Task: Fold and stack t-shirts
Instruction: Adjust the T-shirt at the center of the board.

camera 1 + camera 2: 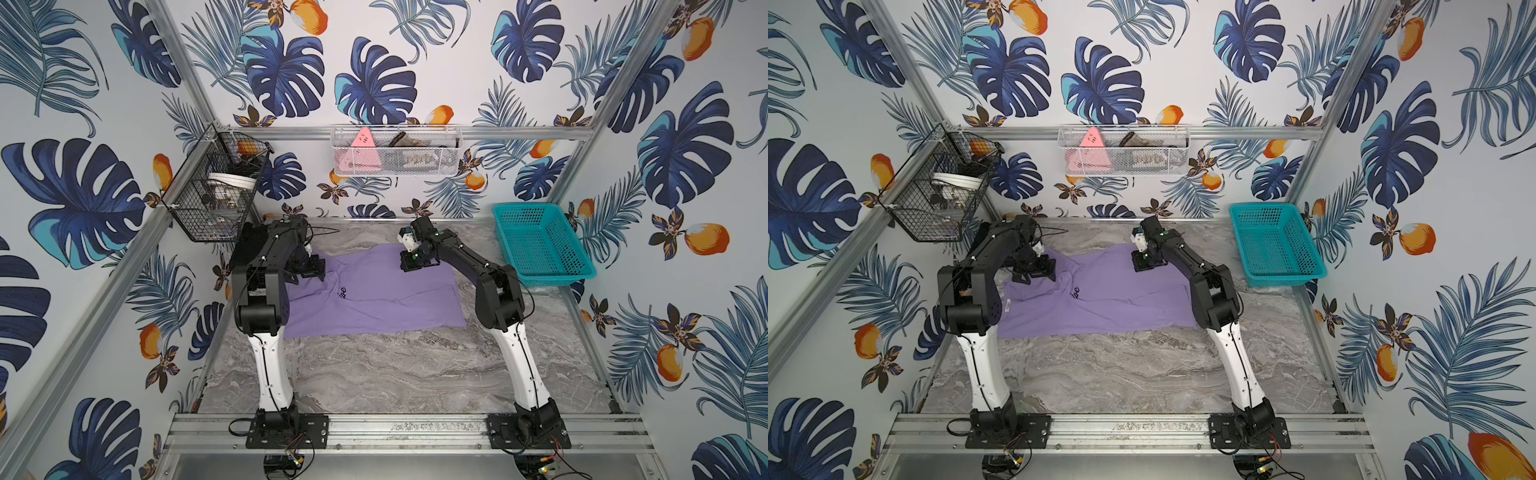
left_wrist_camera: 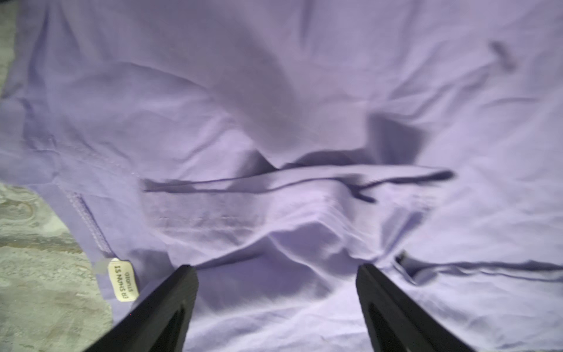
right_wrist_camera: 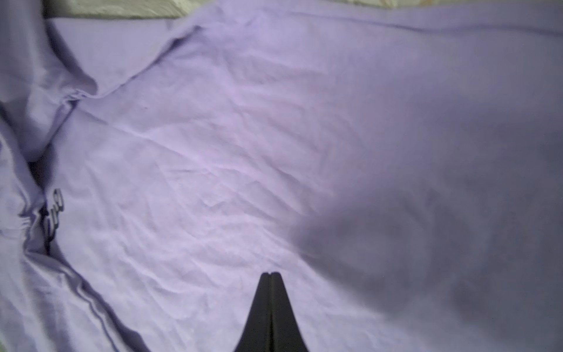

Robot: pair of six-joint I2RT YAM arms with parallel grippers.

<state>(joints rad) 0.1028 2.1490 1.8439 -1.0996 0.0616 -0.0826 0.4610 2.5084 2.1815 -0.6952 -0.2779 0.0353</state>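
A lavender-purple t-shirt (image 1: 374, 295) lies spread on the marble table (image 1: 395, 374) in both top views, with black cursive lettering (image 1: 343, 291) on its chest. My left gripper (image 1: 314, 271) hovers over the shirt's left end near the collar. In the left wrist view the left gripper (image 2: 277, 271) is open, rumpled purple cloth and a folded collar edge (image 2: 274, 179) lie beneath it, and nothing sits between its fingers. My right gripper (image 1: 409, 265) is over the shirt's far right part. In the right wrist view the right gripper (image 3: 270, 275) is shut and holds nothing, just above the cloth.
A teal plastic basket (image 1: 540, 245) stands at the table's back right. A black wire basket (image 1: 216, 187) hangs on the left frame. A white mesh basket (image 1: 395, 151) on the back wall holds a pink triangular item (image 1: 363, 139). A cream label (image 2: 123, 280) shows at the shirt's edge.
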